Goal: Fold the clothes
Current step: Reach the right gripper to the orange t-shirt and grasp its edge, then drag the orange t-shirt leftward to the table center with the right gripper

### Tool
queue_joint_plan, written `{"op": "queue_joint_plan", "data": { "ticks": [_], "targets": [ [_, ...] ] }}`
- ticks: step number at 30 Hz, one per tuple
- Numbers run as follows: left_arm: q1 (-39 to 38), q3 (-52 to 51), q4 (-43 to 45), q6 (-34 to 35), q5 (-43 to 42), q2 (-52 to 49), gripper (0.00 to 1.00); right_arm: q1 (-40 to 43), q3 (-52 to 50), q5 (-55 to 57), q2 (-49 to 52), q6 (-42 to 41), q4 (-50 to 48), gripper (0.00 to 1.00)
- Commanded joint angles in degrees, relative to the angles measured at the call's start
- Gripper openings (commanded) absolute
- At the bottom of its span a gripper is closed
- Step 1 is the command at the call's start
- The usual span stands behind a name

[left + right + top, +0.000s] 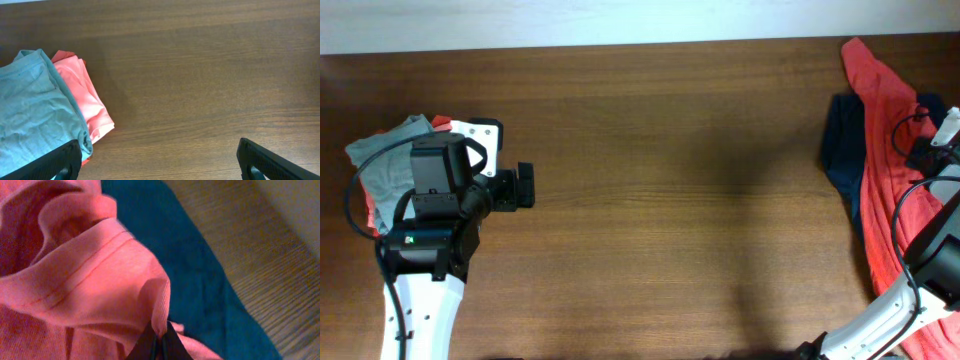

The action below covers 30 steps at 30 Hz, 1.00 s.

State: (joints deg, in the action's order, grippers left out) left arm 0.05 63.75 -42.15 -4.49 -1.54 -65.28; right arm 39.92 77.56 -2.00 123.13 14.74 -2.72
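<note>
Overhead, the light is even and diffuse; the brown counter (670,150) is sharp, with a broad, faint shadow right of centre. In the left wrist view a pale sheen crosses the far counter, the pink folded shirt (30,110) casts a soft shadow to its right, and the dark left fingers (270,162) lose detail. The right wrist view is dimmer and soft: the orange-red T-shirt (90,280) and navy garment (200,280) are blurred.
</note>
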Motion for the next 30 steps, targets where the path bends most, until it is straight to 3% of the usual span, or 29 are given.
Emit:
{"op": "queue_joint_plan", "data": {
  "ticks": [1,10,15,20,24,28,29,30],
  "targets": [
    [-0.17,1.25,0.9,0.57,-0.63,-0.31,0.99,-1.07,-0.07,-0.42,-6.56,-1.29,1.36,0.04],
    [-0.15,1.25,1.86,0.55,-0.59,-0.42,0.99,-10.05,0.04,-0.83,-25.38,-1.7,14.05,0.04],
    [-0.15,1.22,2.93,0.55,-0.59,-1.4,0.99,-21.35,0.04,-0.83,-31.04,-2.56,26.99,0.04],
    [-0.15,1.22,2.95,0.55,-0.61,-3.48,0.99,-37.09,0.02,-0.83,-30.8,-9.66,36.35,0.04],
    [-0.15,1.22,2.95,0.55,-0.61,-5.55,0.99,-51.17,0.0,-0.76,-29.33,-13.84,35.65,0.04],
    [-0.15,1.22,2.95,0.57,-0.63,-6.95,0.99,-64.24,0.0,-0.35,-26.95,-21.59,27.67,0.04],
    [-0.17,1.22,2.95,0.57,-0.63,-7.13,0.99,-66.77,0.02,-0.37,-26.23,-22.53,24.76,0.08],
    [-0.17,1.22,2.95,0.55,-0.63,-7.21,0.99,-69.13,0.02,-0.35,-25.59,-22.58,21.64,0.19]
  ]
}}
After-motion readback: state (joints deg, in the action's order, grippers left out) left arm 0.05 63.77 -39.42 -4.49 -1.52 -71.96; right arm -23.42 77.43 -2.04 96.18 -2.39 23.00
